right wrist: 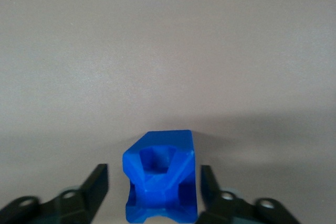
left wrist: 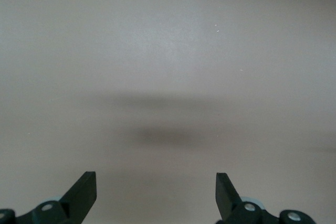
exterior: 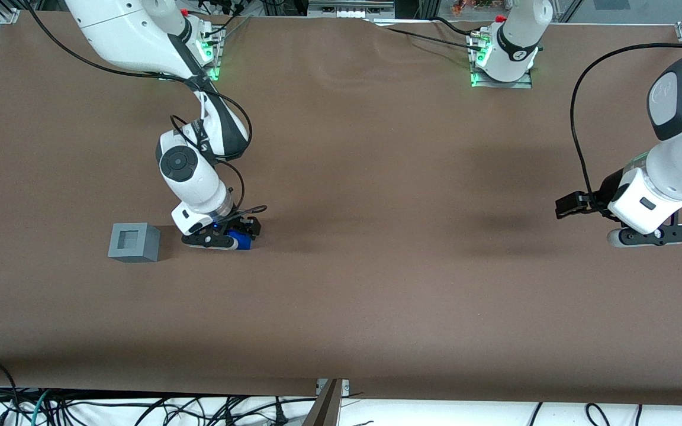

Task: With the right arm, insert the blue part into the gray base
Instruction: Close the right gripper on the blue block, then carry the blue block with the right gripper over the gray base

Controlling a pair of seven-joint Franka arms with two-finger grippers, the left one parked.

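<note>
Right arm (exterior: 190, 171) low over the table (exterior: 376, 284), pincer (exterior: 222, 236) down at the blue part (right wrist: 160, 177). Fingers (right wrist: 97, 184) spread wide, one on each side of the part, small gaps visible on both sides; not yet clamped. Part resting on the table, centred between the fingers, hollow face toward the wrist camera. Gray base (exterior: 134, 242) just beside, toward the working arm's end of the table, recess up. Likely next: close, lift, carry sideways over the recess.
</note>
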